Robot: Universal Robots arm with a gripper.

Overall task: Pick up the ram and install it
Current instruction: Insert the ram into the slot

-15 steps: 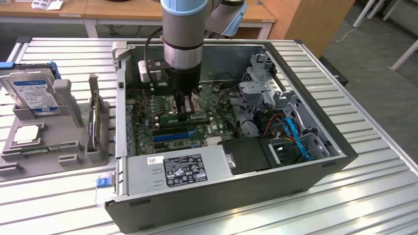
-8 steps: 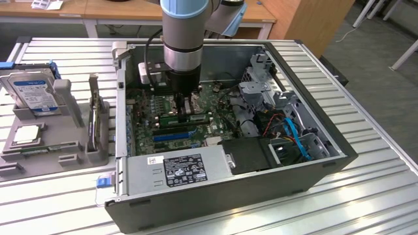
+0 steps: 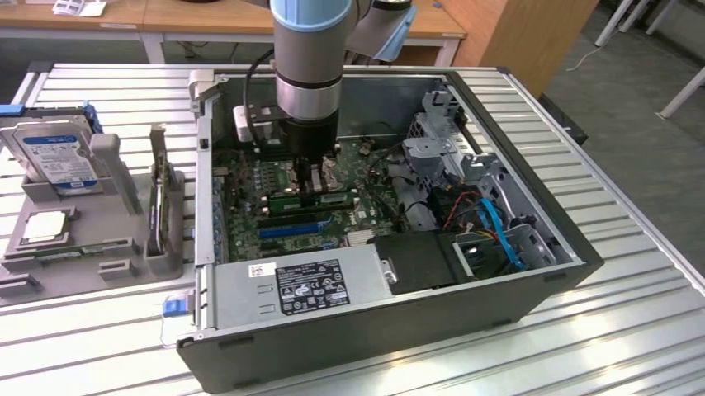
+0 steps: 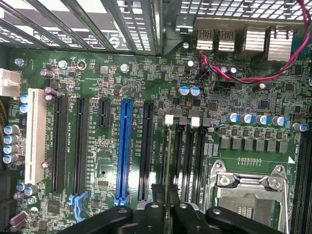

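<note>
Gripper (image 4: pixel 163 209) fingers pinch the ram (image 4: pixel 169 161) edge-on, its long axis running parallel to the blue slot (image 4: pixel 124 151) and directly over a memory slot.

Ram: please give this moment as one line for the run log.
phase: install | gripper: shut on the ram | ram: edge-on, over the black memory slots beside the CPU socket | seated: cannot tell

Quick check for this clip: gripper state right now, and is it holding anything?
Gripper: shut on the ram, held edge-on over the memory slots of the motherboard.
</note>
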